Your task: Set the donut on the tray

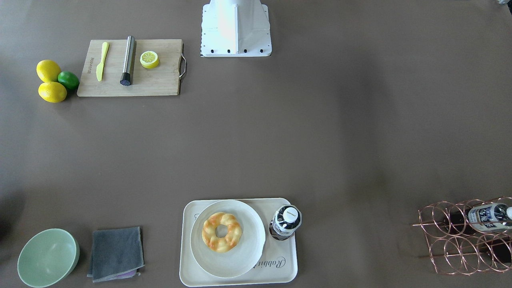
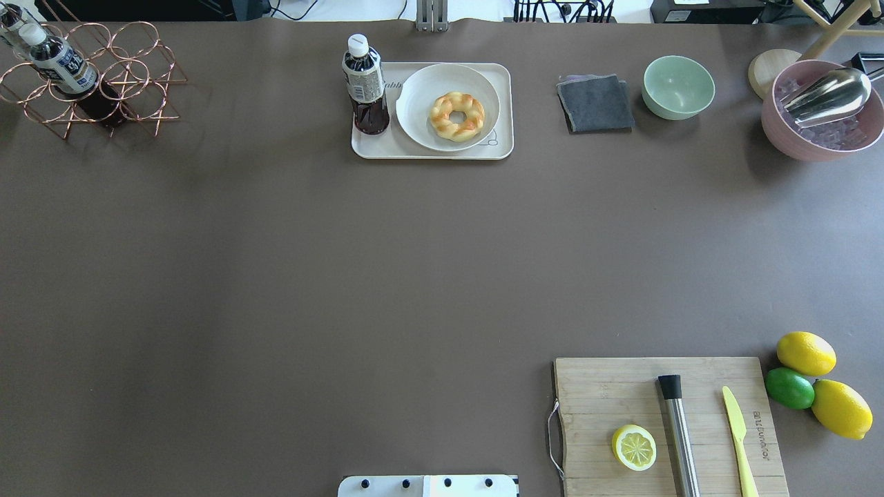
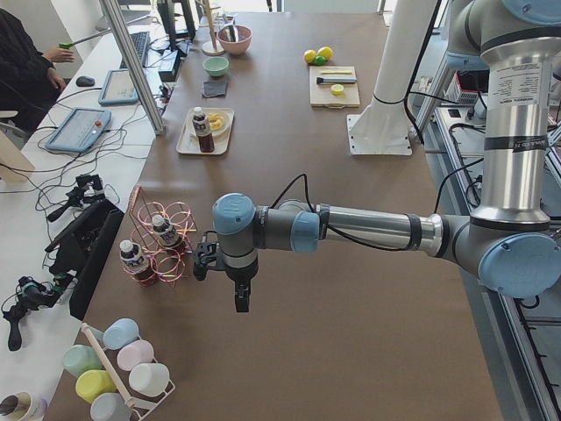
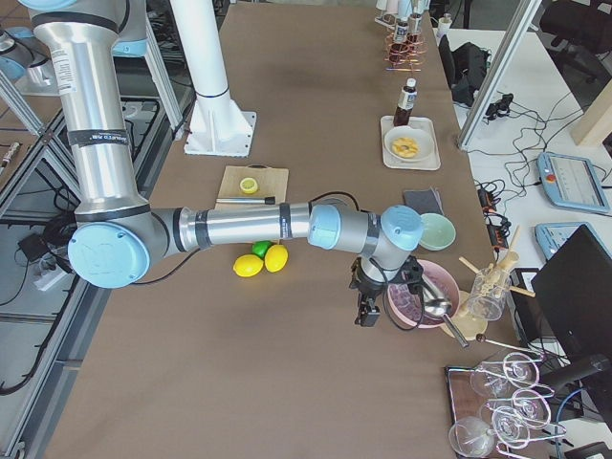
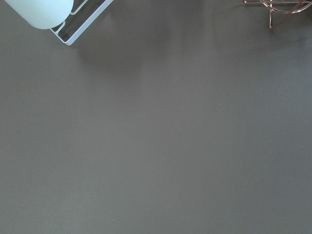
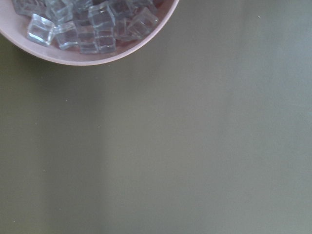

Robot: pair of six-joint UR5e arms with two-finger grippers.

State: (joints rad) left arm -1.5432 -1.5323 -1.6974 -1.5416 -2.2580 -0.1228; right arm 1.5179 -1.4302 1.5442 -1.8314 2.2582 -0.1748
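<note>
The donut (image 1: 222, 232) (image 2: 457, 116), golden with orange-brown glaze, lies on a round off-white plate (image 1: 240, 264) (image 2: 421, 90). The plate rests on the cream tray (image 1: 280, 262) (image 2: 505, 110) at the table's far middle. A dark bottle (image 2: 366, 83) stands on the tray beside the plate. My left gripper (image 3: 241, 298) hangs over the table near the copper rack, far from the tray. My right gripper (image 4: 365, 314) hangs beside the pink bowl. Both show only in the side views, so I cannot tell if they are open or shut.
A copper wire rack (image 2: 90, 76) with bottles stands far left. A grey cloth (image 2: 595, 103), green bowl (image 2: 678, 86) and pink bowl of ice (image 2: 822, 117) (image 6: 92, 34) are far right. A cutting board (image 2: 663, 421) with lemon half, knife and steel tool, plus lemons and a lime (image 2: 789, 388), lies near right.
</note>
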